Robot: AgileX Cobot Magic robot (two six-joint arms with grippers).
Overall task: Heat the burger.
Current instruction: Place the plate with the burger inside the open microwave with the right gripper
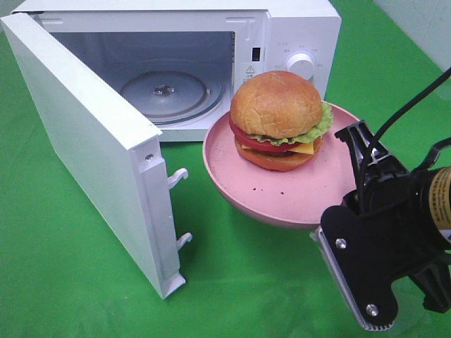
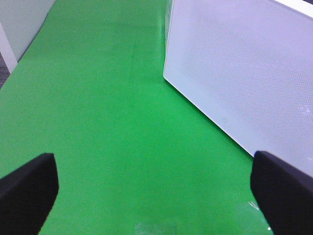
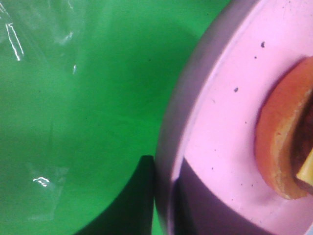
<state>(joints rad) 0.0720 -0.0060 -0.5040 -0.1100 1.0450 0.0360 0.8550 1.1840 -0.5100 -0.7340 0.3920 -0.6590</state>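
The burger [image 1: 278, 120], with its golden bun, tomato, lettuce and cheese, sits on a round pink plate [image 1: 282, 193]. The plate hangs above the green cloth, just in front of the open microwave [image 1: 282, 32]. My right gripper [image 1: 338, 215] is shut on the plate's near right rim. The right wrist view shows the rim [image 3: 215, 122] between dark fingers [image 3: 142, 196] and the burger's bottom bun [image 3: 281, 142]. My left gripper [image 2: 156, 196] is open, its black fingertips [image 2: 27, 191] wide apart over bare cloth beside the microwave door's outer face [image 2: 244, 73].
The microwave door [image 1: 91, 148] swings out to the left, its latch hooks pointing toward the plate. A glass turntable [image 1: 165, 91] lies inside the cavity. Green cloth [image 1: 232, 282] covers the table.
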